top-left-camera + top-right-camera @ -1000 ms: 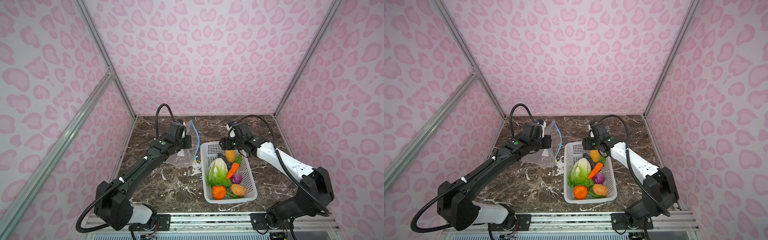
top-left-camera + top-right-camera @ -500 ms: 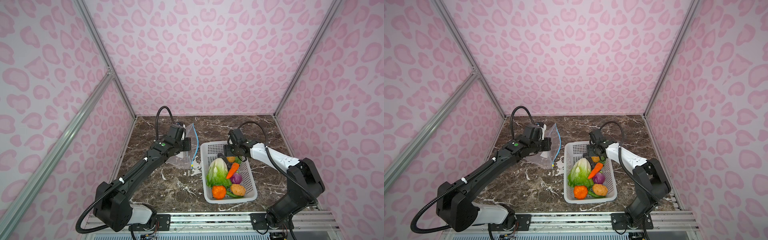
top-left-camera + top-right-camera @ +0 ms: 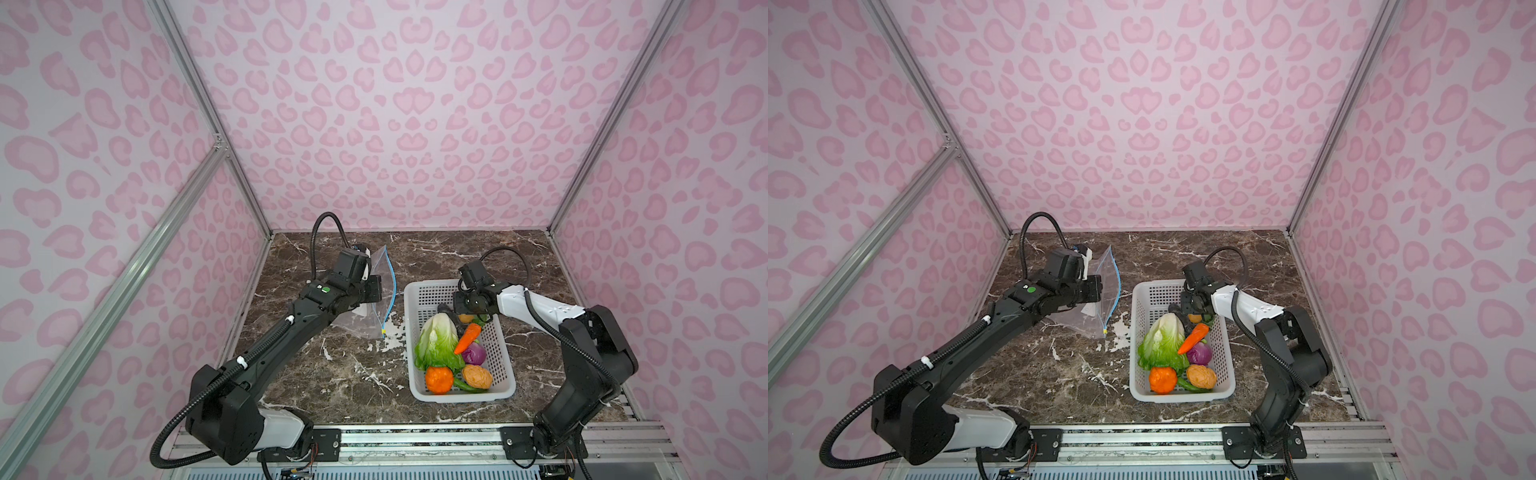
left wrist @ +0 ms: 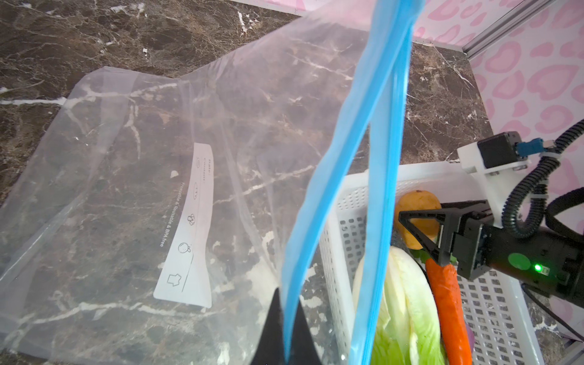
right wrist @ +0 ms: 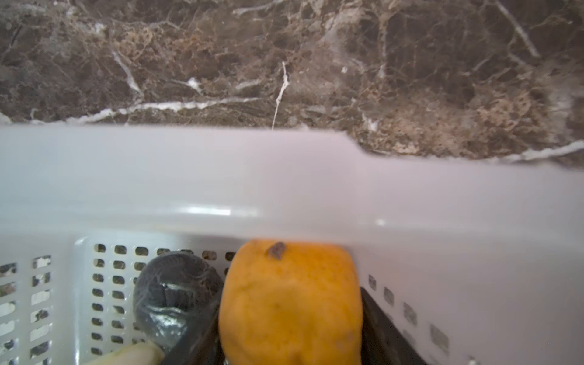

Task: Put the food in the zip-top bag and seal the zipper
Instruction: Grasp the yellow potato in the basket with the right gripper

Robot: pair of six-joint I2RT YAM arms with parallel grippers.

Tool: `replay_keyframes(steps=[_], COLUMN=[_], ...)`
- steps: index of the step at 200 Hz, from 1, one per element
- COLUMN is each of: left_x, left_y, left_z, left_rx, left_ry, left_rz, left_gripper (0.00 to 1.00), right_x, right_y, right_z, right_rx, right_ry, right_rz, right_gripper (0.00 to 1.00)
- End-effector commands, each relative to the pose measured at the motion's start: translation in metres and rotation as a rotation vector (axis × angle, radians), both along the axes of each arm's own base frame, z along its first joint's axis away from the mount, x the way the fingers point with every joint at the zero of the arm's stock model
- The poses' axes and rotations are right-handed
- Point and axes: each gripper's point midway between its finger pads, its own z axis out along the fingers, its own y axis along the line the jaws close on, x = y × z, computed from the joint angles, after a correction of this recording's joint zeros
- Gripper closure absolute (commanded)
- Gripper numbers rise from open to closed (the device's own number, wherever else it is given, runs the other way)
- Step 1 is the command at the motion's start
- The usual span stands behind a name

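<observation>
Right end effector (image 5: pixel 289 328) flanking yellow potato (image 5: pixel 290 284), beside basket (image 5: pixel 284 177) wall

Top views: stereo pair mounted high over the near edge, pitched down toward the far wall, far enough back to take in the whole table (image 3: pixel 332 374) and basket (image 3: pixel 461 397). Both nearly identical, small sideways offset. Left wrist cam: close over the zip-top bag (image 4: pixel 126 158), facing right and down toward the basket and right gripper (image 4: pixel 420 234). Right wrist cam: very close, inside the basket, facing one basket wall, table beyond. All four share the basket's far end with the potato (image 5: pixel 290 303).
</observation>
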Motion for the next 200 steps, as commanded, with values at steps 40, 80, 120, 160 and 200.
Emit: replay_keyframes(steps=[40, 80, 120, 160, 200], left_x=[0.002, 0.002, 0.001, -0.001, -0.002], left_y=[-0.001, -0.003, -0.003, -0.009, -0.010], left_z=[0.004, 0.012, 0.014, 0.013, 0.013], left_rx=[-0.033, -0.048, -0.053, -0.077, -0.080], left_ry=[-0.013, -0.031, -0.032, -0.014, -0.010], left_rz=[0.026, 0.009, 0.002, -0.020, -0.027], left_gripper=[0.98, 0.98, 0.98, 0.98, 0.98], right_x=[0.010, 0.013, -0.002, -0.030, -0.034], right_y=[-0.001, 0.027, 0.088, 0.169, 0.228], right_z=[0.021, 0.097, 0.173, 0.228, 0.250], right_rx=[0.095, 0.259, 0.477, 0.747, 0.886], right_ry=[-0.045, -0.182, -0.321, -0.409, -0.431], right_rz=[0.037, 0.099, 0.256, 0.448, 0.584], right_gripper=[0.53, 0.54, 0.54, 0.55, 0.56])
